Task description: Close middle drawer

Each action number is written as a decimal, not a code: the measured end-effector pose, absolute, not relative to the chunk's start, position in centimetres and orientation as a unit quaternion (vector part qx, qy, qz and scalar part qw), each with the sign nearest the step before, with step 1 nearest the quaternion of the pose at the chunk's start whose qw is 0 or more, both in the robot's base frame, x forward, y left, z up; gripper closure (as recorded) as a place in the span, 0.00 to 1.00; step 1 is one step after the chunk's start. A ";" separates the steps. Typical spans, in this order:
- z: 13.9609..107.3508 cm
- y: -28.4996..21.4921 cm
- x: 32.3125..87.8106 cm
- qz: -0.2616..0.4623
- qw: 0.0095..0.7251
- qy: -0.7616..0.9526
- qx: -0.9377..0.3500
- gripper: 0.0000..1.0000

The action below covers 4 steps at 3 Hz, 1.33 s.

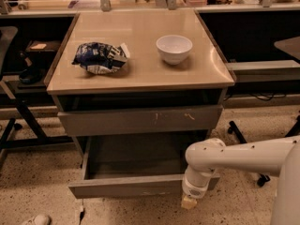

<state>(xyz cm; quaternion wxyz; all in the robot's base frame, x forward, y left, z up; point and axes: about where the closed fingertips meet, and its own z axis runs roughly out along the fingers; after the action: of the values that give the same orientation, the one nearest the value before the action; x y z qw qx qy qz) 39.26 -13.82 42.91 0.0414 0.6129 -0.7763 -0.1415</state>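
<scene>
The middle drawer (136, 188) is a wide, shallow grey drawer with a plain front. It stands pulled far out below the scratched top front (140, 121), and its inside looks empty. My white arm (243, 156) reaches in from the right. Its wrist sits over the right end of the drawer's front. My gripper (189, 202) points down just in front of that right end, low near the floor. Only its pale tan tip shows. Whether it touches the front cannot be told.
On the cabinet top (140, 69) lie a blue and white chip bag (100, 57) and a white bowl (174, 48). Black chair legs (18, 121) stand at the left, a caster (231, 125) at the right. A white shoe (35, 219) lies on the speckled floor.
</scene>
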 end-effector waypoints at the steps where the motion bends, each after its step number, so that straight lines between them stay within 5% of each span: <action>1: 42.4 -13.6 41.6 -0.124 0.027 -0.787 0.603 1.00; 2: 41.8 -13.7 43.8 -0.108 0.013 -0.800 0.590 1.00; 4: 42.2 -13.8 44.8 -0.096 0.011 -0.814 0.573 0.59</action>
<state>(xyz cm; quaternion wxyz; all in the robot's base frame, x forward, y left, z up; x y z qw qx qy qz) 44.83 -13.78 42.19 0.0115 0.5735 -0.8135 -0.0958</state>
